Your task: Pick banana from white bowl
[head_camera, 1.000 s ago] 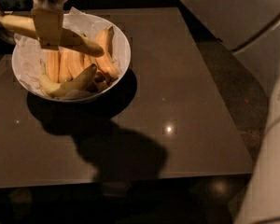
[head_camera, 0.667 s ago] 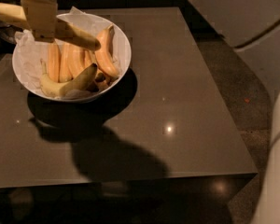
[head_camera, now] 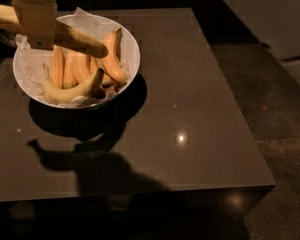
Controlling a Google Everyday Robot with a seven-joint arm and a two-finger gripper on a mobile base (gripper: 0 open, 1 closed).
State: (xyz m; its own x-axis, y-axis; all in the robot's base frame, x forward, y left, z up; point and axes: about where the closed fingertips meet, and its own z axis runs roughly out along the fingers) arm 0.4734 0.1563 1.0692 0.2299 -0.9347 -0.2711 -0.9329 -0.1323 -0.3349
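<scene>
My gripper (head_camera: 36, 21) is at the top left, above the left part of the white bowl (head_camera: 132, 59). It is shut on the long, almost straight pale-yellow banana (head_camera: 80, 39) and holds it lifted above the bowl, lying crosswise with its right end over the bowl's middle and its left end past the picture's left edge. The bowl stands on the dark table, lined with crumpled white paper. A slightly curved pale banana with a dark tip (head_camera: 70, 91) lies at the bowl's front. Several stubby orange-toned bananas (head_camera: 112, 59) lie behind it.
The dark glossy table (head_camera: 190, 109) reaches to the right and front, with its front edge near the bottom and its right edge dropping to a speckled floor (head_camera: 280, 114). A pale robot body part (head_camera: 270, 14) fills the top right corner.
My gripper has risen with the long banana, which now hangs higher above the bowl. The view has not shifted, so the bowl sits in the same place in the picture.
</scene>
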